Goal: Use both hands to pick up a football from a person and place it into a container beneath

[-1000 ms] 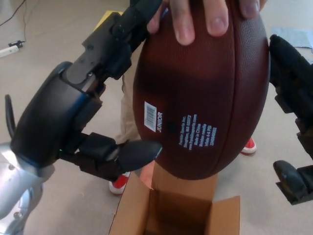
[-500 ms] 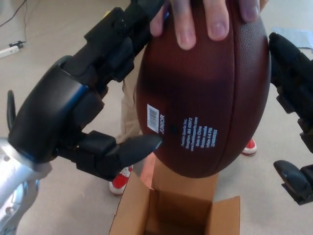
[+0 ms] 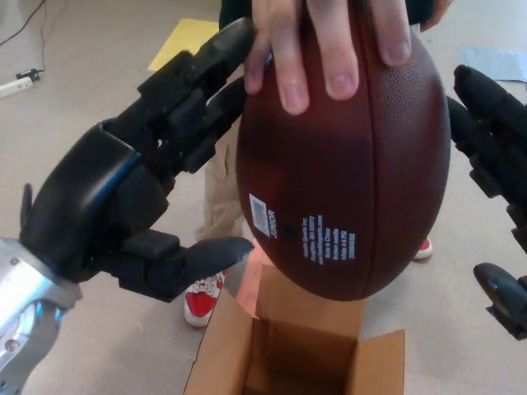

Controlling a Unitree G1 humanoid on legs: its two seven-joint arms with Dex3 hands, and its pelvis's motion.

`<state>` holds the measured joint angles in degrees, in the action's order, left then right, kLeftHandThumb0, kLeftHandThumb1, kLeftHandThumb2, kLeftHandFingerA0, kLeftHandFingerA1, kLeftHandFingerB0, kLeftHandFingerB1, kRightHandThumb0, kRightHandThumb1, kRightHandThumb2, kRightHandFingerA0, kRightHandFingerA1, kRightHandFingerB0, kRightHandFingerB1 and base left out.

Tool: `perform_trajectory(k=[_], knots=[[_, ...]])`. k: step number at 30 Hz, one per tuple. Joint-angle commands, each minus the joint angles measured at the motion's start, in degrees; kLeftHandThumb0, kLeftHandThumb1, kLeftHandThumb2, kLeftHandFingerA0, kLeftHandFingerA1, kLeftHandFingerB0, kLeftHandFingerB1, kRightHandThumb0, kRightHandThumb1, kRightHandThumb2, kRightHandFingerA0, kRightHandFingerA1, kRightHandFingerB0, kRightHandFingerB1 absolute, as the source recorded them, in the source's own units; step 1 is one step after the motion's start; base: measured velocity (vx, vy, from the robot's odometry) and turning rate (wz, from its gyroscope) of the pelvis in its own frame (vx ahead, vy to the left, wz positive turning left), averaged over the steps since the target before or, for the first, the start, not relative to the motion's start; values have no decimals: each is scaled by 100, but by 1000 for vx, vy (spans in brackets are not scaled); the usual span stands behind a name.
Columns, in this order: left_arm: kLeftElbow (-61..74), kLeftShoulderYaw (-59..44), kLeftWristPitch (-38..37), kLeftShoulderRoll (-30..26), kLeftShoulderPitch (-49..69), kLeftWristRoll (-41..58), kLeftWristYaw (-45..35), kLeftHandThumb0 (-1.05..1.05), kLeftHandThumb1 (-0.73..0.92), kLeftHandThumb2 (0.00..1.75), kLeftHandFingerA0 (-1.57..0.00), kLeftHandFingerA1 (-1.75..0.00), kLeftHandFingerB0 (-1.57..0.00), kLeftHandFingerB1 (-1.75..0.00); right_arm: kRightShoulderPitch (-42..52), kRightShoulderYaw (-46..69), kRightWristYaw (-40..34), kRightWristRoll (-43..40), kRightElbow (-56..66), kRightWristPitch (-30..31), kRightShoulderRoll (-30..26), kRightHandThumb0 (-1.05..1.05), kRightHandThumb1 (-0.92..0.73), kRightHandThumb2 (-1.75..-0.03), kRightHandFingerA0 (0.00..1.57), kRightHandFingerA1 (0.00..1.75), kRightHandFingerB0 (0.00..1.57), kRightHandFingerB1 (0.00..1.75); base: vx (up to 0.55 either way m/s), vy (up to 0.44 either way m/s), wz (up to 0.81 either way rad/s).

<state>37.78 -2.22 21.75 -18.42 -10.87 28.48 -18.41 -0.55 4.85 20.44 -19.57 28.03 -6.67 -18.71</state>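
At centre frame, filling most of the view: brown junior football [image 3: 346, 173], upright on its long axis, white print and a barcode label on the lower half, hanging just above the open cardboard box [image 3: 298, 350]. Gripped from the top by a person's hand [image 3: 329, 41], fingers draped down over the upper end.

On the left side: left robot hand [image 3: 144, 193], large and black, spread wide, holding nothing; upper fingers [image 3: 210, 70] stretched along the ball's upper left flank, seemingly touching it beside the person's fingers; thumb [image 3: 210, 255] pointing toward the lower left of the ball, tip just short of the leather.

On the right edge: right robot hand [image 3: 494, 148], only partly in frame, fingers apart, upper fingers just beside the ball's right flank, thumb tip lower down and apart from it; contact impossible to judge.

Below: box flaps folded out, interior dark.

Behind the ball, on the pale floor [image 3: 90, 82]: beige trouser legs, red shoes [image 3: 200, 298], a yellow sheet [image 3: 185, 37] farther back.
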Motion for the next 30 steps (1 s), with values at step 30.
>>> perform_trajectory(k=[30], knots=[[-1130,6,-306,137,105,-150,-568,-81,48,56,0,0,0,0,-124,89,407,-184,-404,142,35,-83,-49,-86,0,0,0,12,0,0,0]])
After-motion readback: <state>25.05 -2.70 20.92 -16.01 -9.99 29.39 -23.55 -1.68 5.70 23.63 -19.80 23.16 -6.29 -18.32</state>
